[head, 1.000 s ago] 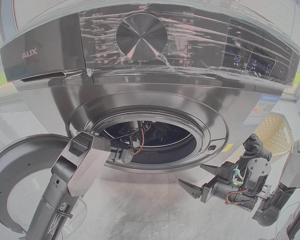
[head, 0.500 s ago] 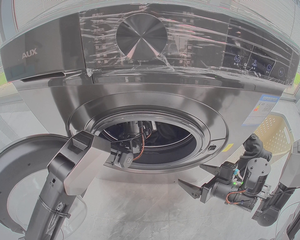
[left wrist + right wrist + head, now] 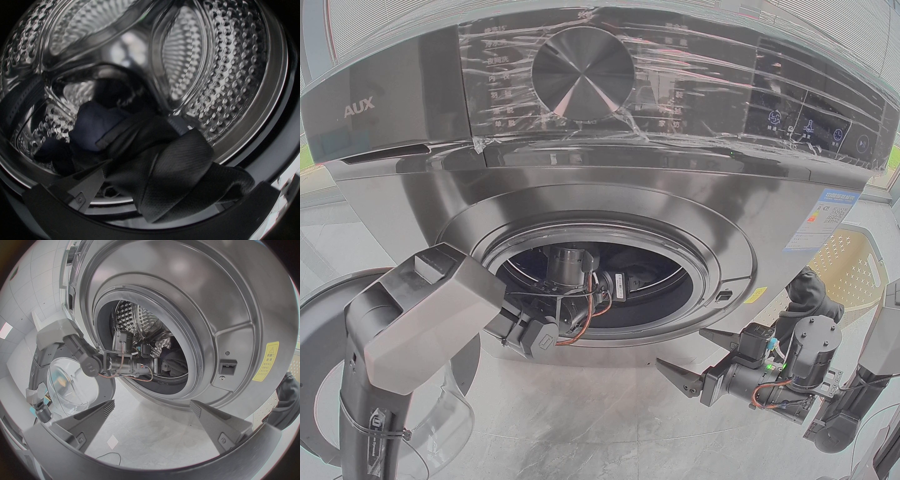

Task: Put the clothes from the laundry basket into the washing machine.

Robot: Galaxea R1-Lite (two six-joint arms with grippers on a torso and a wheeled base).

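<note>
The washing machine (image 3: 600, 187) stands with its round opening (image 3: 675, 300) uncovered. My left gripper (image 3: 631, 282) is just inside the opening, seen too in the right wrist view (image 3: 167, 365). In the left wrist view it looks open (image 3: 150, 170): one finger (image 3: 86, 184) shows, and a black garment (image 3: 178, 172) draped over the drum lip hides the other. A dark blue garment (image 3: 93, 125) lies deeper in the drum. My right gripper (image 3: 682, 349) hangs open and empty above the floor before the machine (image 3: 151, 402). A dark garment (image 3: 809, 297) hangs over the yellow laundry basket (image 3: 850, 262).
The machine's door (image 3: 325, 350) is swung wide to the left, its glass bowl (image 3: 72, 387) behind my left arm. Grey tiled floor (image 3: 581, 412) lies bare between the machine and the grippers. The basket stands to the right of the machine.
My left arm has pulled back from the drum: its elbow swung left and nearer, and the wrist has turned at the opening. The right arm has kept still.
</note>
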